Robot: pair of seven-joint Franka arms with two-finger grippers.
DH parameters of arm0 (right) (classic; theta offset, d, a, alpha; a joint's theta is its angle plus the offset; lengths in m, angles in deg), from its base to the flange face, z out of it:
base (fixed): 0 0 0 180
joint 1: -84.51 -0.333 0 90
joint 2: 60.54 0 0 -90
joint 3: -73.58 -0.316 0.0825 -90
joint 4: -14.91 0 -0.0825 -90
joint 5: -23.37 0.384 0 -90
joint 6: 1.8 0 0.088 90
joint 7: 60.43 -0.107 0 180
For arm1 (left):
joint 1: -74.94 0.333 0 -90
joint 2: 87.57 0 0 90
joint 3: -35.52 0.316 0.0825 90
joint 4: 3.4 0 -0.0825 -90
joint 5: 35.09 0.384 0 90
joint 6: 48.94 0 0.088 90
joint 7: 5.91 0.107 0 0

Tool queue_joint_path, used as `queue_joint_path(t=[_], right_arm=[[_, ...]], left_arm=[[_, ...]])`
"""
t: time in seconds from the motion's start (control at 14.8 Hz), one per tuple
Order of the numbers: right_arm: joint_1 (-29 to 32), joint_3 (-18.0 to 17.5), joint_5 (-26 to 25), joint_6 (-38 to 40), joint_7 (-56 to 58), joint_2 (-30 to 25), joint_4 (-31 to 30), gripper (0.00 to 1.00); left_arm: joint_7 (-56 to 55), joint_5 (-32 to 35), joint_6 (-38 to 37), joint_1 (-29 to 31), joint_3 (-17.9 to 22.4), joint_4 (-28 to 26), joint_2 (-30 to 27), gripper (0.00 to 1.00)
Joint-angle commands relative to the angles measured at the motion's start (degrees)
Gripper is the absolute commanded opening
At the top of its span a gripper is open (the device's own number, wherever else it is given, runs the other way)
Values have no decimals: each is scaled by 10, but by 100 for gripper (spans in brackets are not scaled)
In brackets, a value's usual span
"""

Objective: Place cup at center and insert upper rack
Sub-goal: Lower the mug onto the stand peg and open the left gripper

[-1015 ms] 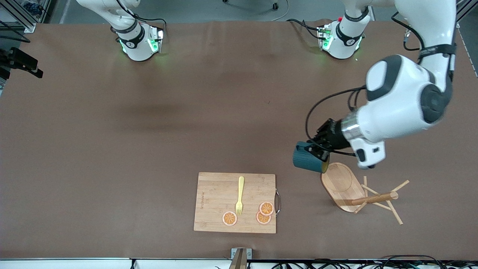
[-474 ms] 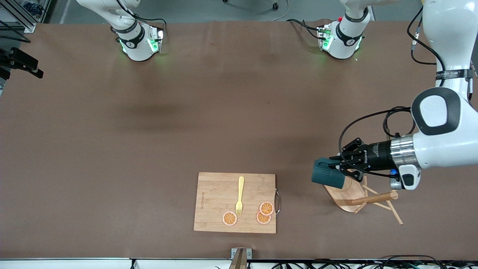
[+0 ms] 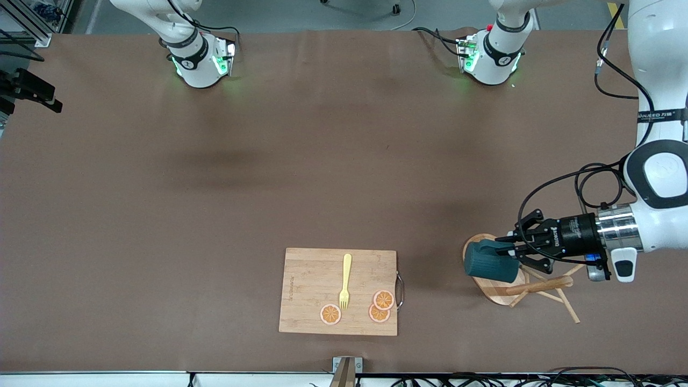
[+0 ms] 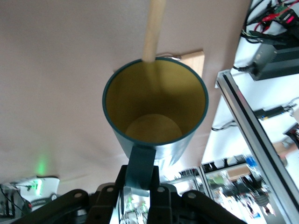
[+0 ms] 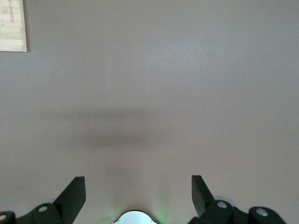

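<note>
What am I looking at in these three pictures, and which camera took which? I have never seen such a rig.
Two white robot arms stand bolted along one edge of a brown table. The wide picture comes from a high camera facing them; each of the other two comes from a camera on one arm's wrist. The left pincer is shut on the handle of a teal cup, held on its side over a wooden mug tree that stands upright. The left wrist view looks into the cup's yellow inside. The right pincer is open and waits above bare table. A cutting board nearer the front camera carries a yellow fork and three orange slices.
</note>
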State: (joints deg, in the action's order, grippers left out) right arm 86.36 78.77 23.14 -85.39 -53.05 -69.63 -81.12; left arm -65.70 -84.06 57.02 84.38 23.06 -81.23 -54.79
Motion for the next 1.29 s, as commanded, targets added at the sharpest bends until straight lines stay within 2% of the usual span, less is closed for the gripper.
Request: queue_joint_path(t=[0.0,0.34,1.02,1.22], right_arm=[[3,-6,-9,-8,4,-18,-17,100],[2,-6,-9,-9,4,-17,-18,100],[1,-6,-9,-10,4,-17,-15,100],[-2,-6,-9,-8,4,-17,-15,100]], left_arm=[[16,-33,-8,14,-5,5,13,1],[24,-91,-25,53,-6,4,32,1],[58,-108,-29,86,-6,4,61,4],[58,-108,-30,90,-6,4,67,9]])
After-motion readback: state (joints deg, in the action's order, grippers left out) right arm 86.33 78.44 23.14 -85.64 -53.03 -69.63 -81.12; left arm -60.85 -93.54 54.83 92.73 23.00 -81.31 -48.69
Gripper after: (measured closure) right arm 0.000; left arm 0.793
